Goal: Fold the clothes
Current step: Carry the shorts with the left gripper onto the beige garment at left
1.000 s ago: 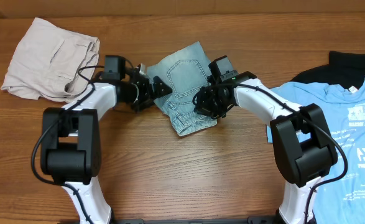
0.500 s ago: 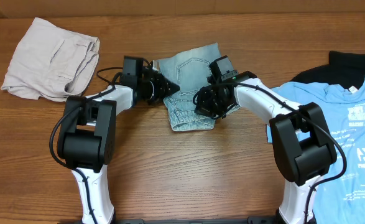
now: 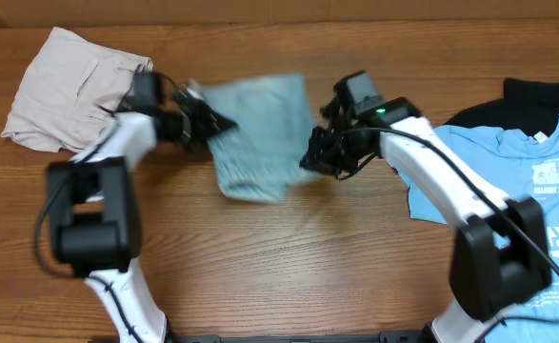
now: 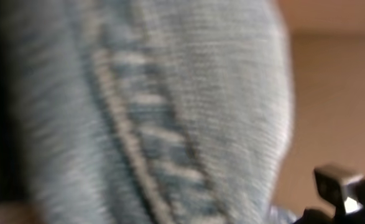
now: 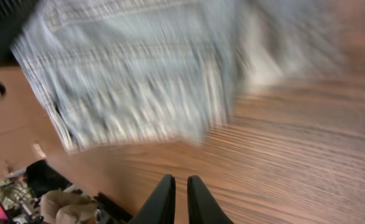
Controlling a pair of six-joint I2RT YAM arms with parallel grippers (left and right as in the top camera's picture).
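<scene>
Denim shorts (image 3: 255, 143) in the middle of the table (image 3: 289, 257), clamped at the left edge in the left gripper (image 3: 212, 124), right gripper (image 5: 181, 199) pinched together empty nearby: lift the cloth and move it quickly.

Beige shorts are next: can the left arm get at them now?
Probably within reach, since the beige shorts lie uncovered just beside the left gripper, but it seems to be holding the denim shorts.

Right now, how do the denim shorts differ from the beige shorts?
Denim shorts are light blue; beige shorts are tan. Denim shorts sit central and look blurred; beige shorts lie sharp at the far left. Both are near the far edge of the table.
</scene>
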